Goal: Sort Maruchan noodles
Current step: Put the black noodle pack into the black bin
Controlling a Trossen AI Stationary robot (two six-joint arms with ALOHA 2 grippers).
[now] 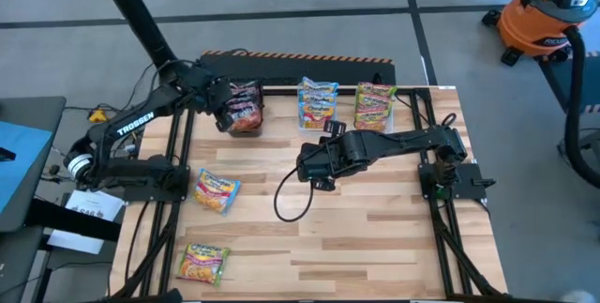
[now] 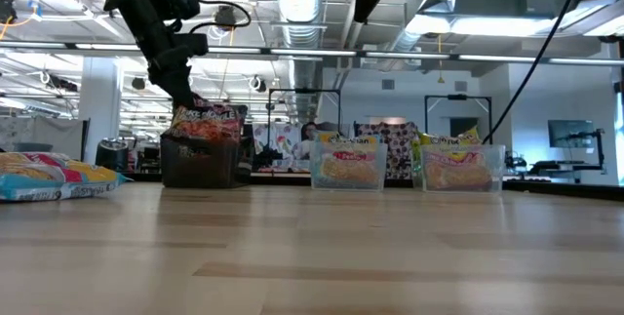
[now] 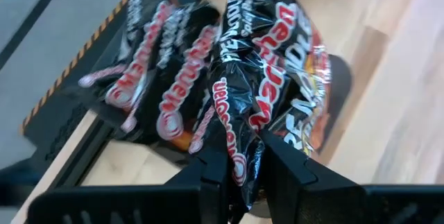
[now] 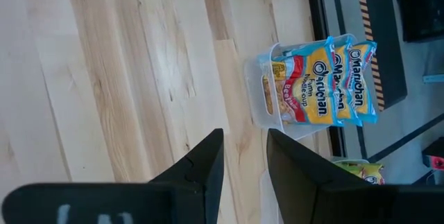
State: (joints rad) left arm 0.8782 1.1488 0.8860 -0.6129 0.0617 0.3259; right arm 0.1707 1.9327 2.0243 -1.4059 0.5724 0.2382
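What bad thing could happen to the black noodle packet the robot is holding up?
The left pincer grips the black packet only by its crinkly edge, so it might slip out. It hangs over the black box, which already has dark packets sticking up, so it could land on them and slide out onto the table.

The left claw (image 3: pixel 244 175) pinches a dark noodle packet (image 3: pixel 267 78), and that packet covers much of the black box (image 2: pixel 199 162) just beyond the claw, so how many packets sit inside cannot be counted. In the right wrist view, the yellow-edged packets (image 4: pixel 361 170) beyond the right claw (image 4: pixel 245 156) are partly hidden behind it. The print on the blue-edged packets (image 1: pixel 318 102) is too small to read from above.
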